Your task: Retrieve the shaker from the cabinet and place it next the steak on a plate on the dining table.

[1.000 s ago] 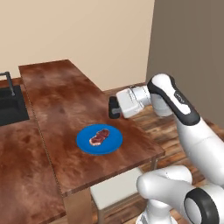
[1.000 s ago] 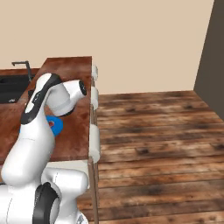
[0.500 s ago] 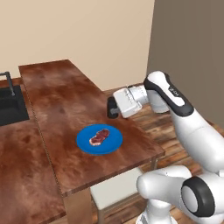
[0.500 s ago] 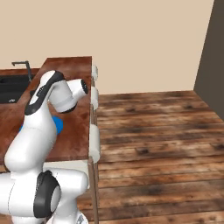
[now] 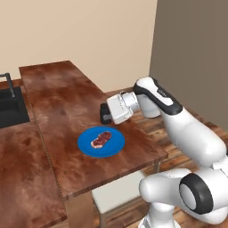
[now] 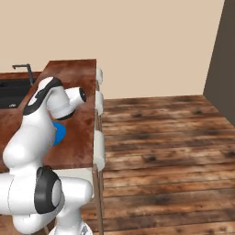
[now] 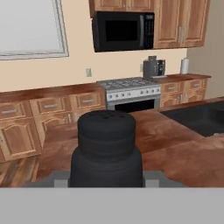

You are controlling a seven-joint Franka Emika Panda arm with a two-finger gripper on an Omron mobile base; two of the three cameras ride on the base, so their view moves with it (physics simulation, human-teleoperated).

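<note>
Pincer [image 5: 105,114] pinching shaker [image 7: 106,148], mid-frame in left base view | held above table [image 5: 58,93] just beside blue plate [image 5: 87,144] with steak [image 5: 101,139] | lined up for set-down beside meat, not yet released

White rounded arm [image 5: 187,129] — dark joint rings, boxy white wrist.

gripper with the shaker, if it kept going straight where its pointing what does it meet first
Probably nothing soon: the gripper, shut on the shaker, points level along and above the dining table. Beyond lie kitchen cabinets, though depth is unclear.
</note>
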